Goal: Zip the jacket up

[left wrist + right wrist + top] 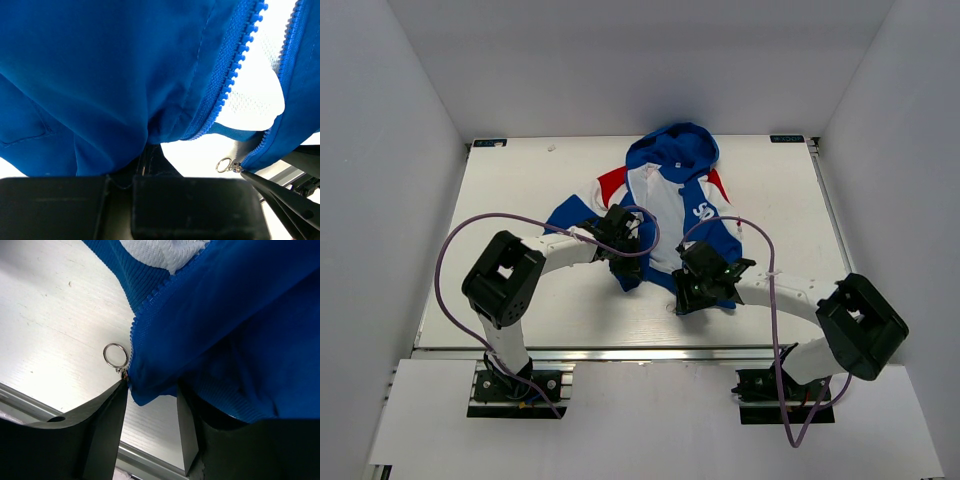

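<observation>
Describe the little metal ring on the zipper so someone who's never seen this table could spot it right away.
Start at the blue jacket lying open mid-table, then follow its right front panel down to the hem corner by the right gripper. There a small silver pull ring lies against the pale table, the only shiny metal loop among blue fabric and plastic zipper teeth.

Even, bright overhead light is cast over the table (520, 300), with soft shadows under the arms. Wrist views are sharp on the jacket (125, 75); near fingers (100, 440) are rendered dark.
</observation>
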### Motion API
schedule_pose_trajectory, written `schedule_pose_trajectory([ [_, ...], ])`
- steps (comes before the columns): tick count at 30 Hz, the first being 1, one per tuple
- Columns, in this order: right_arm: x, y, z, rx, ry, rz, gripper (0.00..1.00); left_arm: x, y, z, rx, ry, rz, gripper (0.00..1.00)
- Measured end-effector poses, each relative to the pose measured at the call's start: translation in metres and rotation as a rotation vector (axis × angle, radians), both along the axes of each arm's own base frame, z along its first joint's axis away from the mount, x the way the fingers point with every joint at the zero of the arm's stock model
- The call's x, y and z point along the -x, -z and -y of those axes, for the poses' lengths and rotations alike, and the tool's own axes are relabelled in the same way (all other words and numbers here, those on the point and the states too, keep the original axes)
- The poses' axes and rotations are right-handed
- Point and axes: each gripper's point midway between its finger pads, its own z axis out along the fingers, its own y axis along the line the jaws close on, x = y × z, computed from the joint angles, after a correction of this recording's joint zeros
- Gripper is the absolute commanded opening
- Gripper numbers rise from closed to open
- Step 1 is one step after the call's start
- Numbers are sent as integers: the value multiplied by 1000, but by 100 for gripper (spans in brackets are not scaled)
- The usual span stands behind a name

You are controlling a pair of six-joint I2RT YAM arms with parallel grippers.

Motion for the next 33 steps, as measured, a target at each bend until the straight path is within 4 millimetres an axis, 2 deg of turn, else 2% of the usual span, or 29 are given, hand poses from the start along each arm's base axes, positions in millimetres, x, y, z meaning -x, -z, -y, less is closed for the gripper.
schedule_pose_trajectory([
  [3, 0, 2, 0, 5, -2, -2, 43, 0, 0, 0, 0, 0, 0, 0],
  [7, -4, 3, -1, 17, 1, 0, 28, 0, 0, 0, 0, 0, 0, 0],
  [9, -6, 4, -2, 22, 2, 1, 24, 0, 0, 0, 0, 0, 0, 0],
  [10, -6, 4, -2, 24, 4, 0, 14, 0, 0, 0, 0, 0, -1, 0],
  [11, -7, 4, -2, 26, 2, 3, 7, 0, 0, 0, 0, 0, 0, 0],
  [13, -7, 5, -3, 28, 0, 1, 0, 0, 0, 0, 0, 0, 0, 0],
  [19, -7, -1, -11, -19, -30, 10, 0, 3, -1, -3, 0, 5, 7, 0],
  [22, -9, -18, -18, -82, -58, 57, 0, 6, -2, -5, -1, 14, 10, 0],
  [26, -17, -52, -29, -186, -89, 151, 0, 11, -6, -8, 3, 31, 14, 0],
  [29, -24, -76, -33, -251, -111, 224, 0, 14, -22, -7, 35, 49, 37, 0],
  [33, -32, -96, -36, -331, -133, 269, 0, 14, -60, 0, 120, 80, 110, 0],
])
